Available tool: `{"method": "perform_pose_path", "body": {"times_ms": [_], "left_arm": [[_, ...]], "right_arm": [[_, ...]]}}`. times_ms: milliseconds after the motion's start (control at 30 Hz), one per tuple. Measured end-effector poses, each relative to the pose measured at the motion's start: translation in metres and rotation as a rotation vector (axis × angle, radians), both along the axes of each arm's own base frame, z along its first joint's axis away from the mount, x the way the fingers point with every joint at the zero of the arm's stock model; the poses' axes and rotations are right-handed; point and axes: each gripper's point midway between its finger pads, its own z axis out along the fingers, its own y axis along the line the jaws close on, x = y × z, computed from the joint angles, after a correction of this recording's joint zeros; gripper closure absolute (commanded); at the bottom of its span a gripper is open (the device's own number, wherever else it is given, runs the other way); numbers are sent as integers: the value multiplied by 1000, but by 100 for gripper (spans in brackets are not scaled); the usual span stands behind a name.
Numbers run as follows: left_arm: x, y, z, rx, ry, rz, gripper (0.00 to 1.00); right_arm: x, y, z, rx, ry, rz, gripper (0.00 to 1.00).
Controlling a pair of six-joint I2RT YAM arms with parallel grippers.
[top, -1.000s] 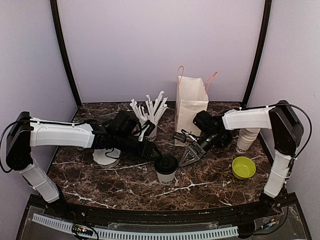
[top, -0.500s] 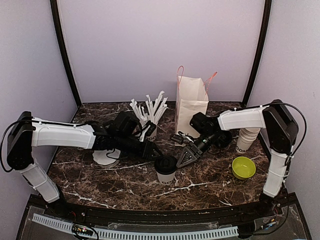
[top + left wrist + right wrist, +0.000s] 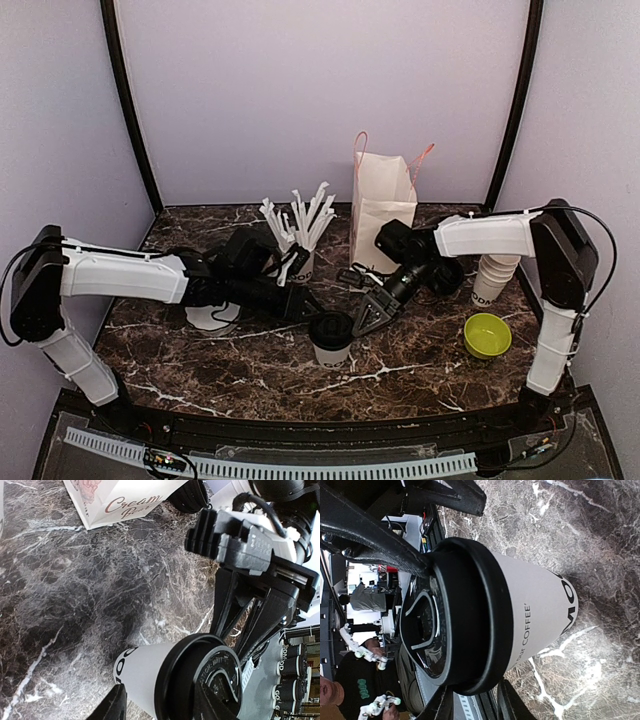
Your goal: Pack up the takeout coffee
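the lidded coffee cup [image 3: 331, 340] stands between the left gripper's [image 3: 310, 307] parted fingers [image 3: 114, 708]. the right gripper [image 3: 363, 321] straddles its lid [image 3: 470, 615]. i cannot tell whether either is gripping it.

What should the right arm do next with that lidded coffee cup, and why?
Probably close the right gripper firmly on the lidded cup. Its fingers straddle the cup's top, the left gripper flanks it from the other side, and a firm grip by either isn't evident. The cup stands on the table, not yet in the paper bag.
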Motion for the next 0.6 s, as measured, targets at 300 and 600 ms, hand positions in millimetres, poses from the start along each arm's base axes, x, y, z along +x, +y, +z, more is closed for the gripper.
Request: {"method": "perform_pose_path", "body": {"times_ms": [300,600], "left_arm": [[-6,17,11,57,-33,18,30],[-4,26,43,45,-117,44,27]], "right_arm": [[24,6,13,-4,-175,36,65],[29,-1,20,-30,-269,46,55]]}}
